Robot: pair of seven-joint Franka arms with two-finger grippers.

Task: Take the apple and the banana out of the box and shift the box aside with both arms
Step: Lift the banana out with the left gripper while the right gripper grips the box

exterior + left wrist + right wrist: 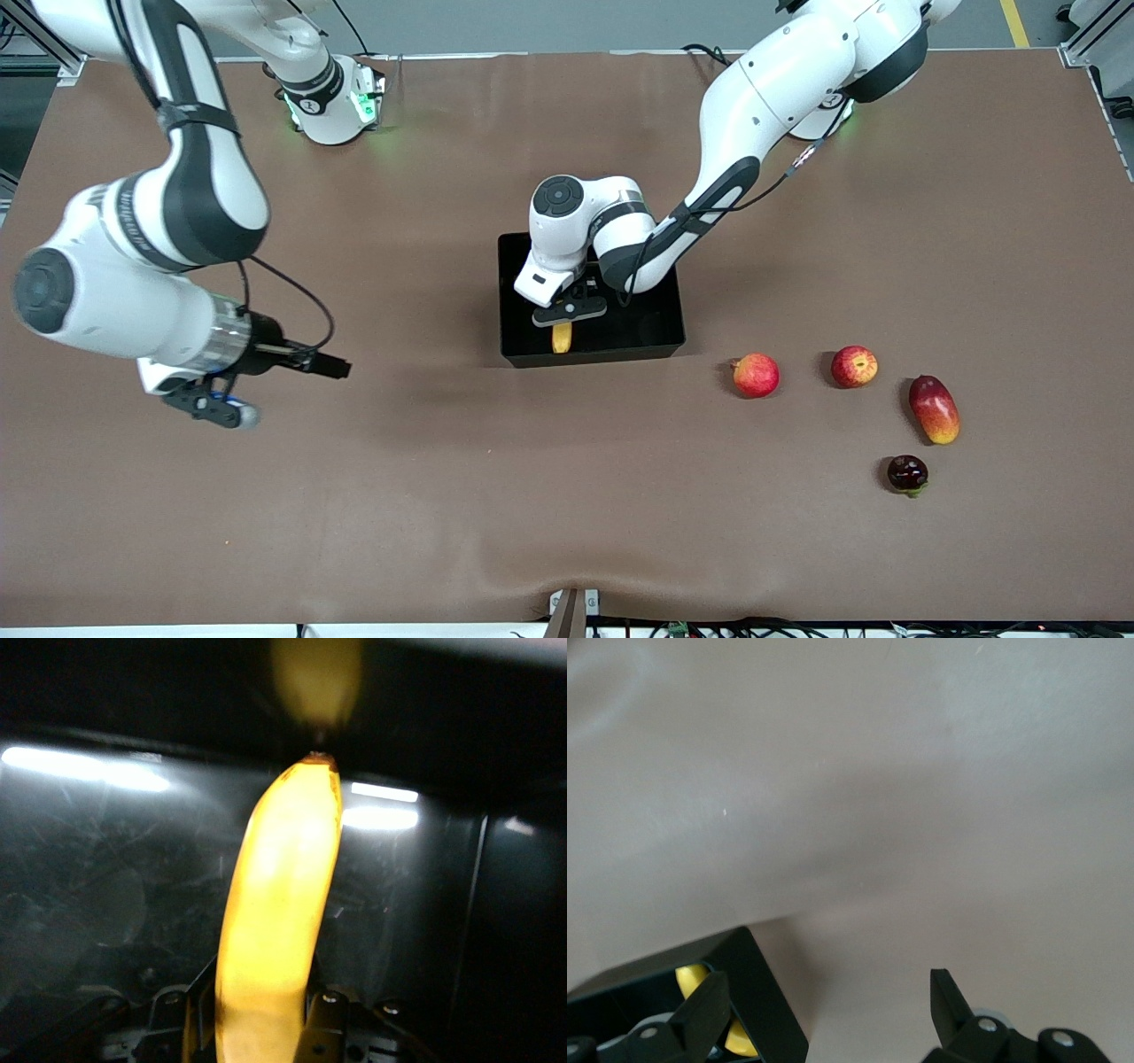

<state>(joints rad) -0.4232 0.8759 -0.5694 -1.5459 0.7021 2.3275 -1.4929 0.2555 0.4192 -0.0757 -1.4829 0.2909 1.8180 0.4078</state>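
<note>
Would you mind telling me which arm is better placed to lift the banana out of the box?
The left. Its gripper is down in the box with jaws shut on the banana. The right gripper waits open over bare table toward its own end.

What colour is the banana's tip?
Dark brown on the yellow banana; the left wrist view shows it best.

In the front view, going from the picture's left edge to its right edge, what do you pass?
Right gripper, open over bare table → box with left gripper shut on banana → bigger apple → smaller apple → dark fruit → mango-like fruit.
</note>
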